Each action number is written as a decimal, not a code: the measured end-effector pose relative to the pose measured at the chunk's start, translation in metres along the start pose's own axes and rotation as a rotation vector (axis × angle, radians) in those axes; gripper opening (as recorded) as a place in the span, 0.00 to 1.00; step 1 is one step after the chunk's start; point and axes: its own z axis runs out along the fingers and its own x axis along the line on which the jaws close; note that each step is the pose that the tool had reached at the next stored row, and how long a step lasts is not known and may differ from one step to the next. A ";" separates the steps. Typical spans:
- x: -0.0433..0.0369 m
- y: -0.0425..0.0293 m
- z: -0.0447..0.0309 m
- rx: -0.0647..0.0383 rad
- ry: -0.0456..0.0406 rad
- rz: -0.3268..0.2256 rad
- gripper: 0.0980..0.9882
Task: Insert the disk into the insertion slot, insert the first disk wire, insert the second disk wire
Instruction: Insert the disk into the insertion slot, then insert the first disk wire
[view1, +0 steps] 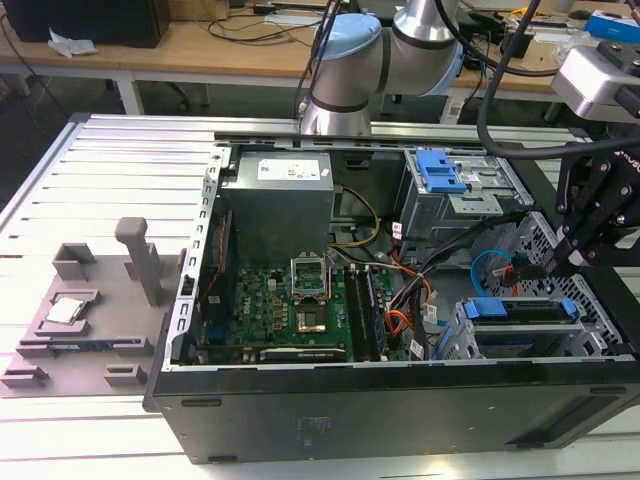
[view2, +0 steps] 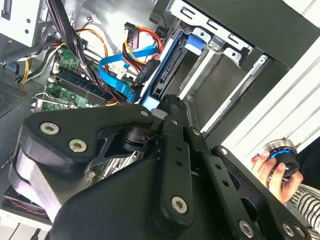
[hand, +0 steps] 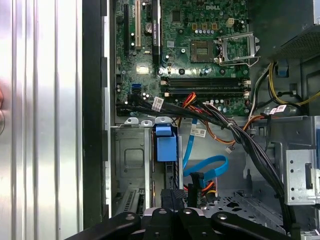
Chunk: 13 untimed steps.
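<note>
At the exterior view's left, grey tray (view1: 100, 335) with a chip (view1: 65, 311) on it, well apart from the work. Next along, open computer case (view1: 400, 410), power supply (view1: 280, 195) above motherboard (view1: 290, 300). Right of that, blue cable (view1: 488, 265) looping loose between motherboard and drive bay, near a black wire bundle (hand: 225, 120). Then disk (view1: 520, 308), blue carrier included, already down inside insertion slot (view1: 462, 340) at the case's front corner; same in the first wrist view, blue handle of disk (hand: 165, 142) seated in insertion slot (hand: 131, 160). Black plug (view2: 131, 30) on red and yellow wires looks free, not in the disk. Far right, gripper (view1: 575, 250) hanging just over the disk's cable end, also seen at (hand: 172, 197) and (view2: 167, 102); fingers closed together. Outside the case, a person's hand (view2: 265, 167) on a blue-ringed knob (view2: 282, 152). Probably on the first wire step, disk step looking done. For a clean job: line up plug key with the disk's port, push straight along the disk with no side load, keep clear of the bundle, avoid kinking the blue cable.
</note>
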 end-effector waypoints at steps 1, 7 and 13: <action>0.0000 0.0000 0.0000 0.000 0.0000 0.000 0.01; -0.0003 -0.0009 0.0000 0.000 0.0000 0.000 0.01; -0.0115 -0.0067 0.0020 0.000 0.0000 0.000 0.01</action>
